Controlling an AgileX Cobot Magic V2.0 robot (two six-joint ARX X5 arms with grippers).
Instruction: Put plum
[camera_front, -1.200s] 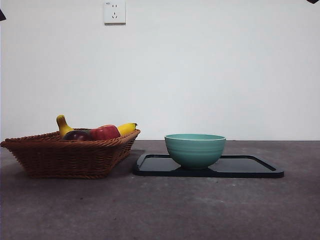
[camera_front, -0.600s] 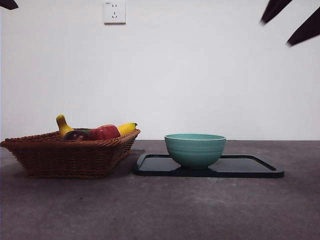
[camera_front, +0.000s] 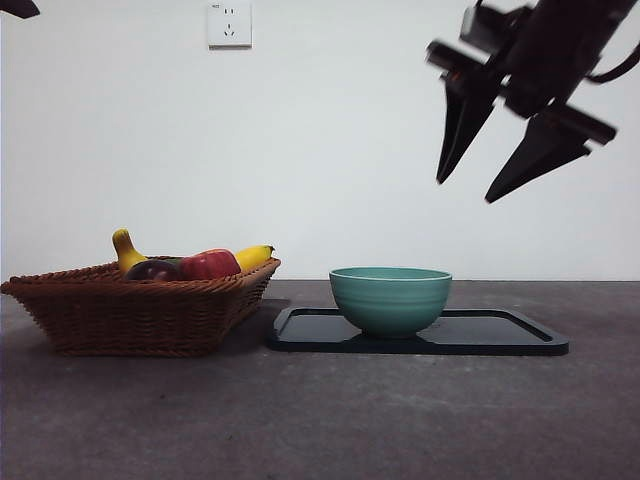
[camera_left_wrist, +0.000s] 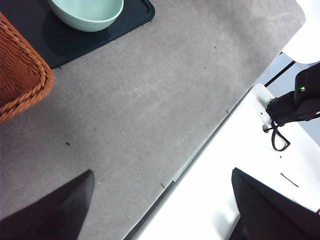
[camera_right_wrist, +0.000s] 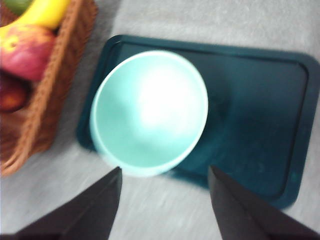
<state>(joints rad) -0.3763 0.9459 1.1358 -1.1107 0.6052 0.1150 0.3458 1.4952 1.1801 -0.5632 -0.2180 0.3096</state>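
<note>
While plum sits in basket, right hand spread above bowl.

A dark maroon plum, a red apple and a yellow banana were seen in a brown wicker basket; a teal bowl on a black tray.

- Open air lies above the wicker basket; a banana and red apple crowd the plum.
- The green bowl takes up the left end of the dark tray.
- Bare surface fronts both.
</note>
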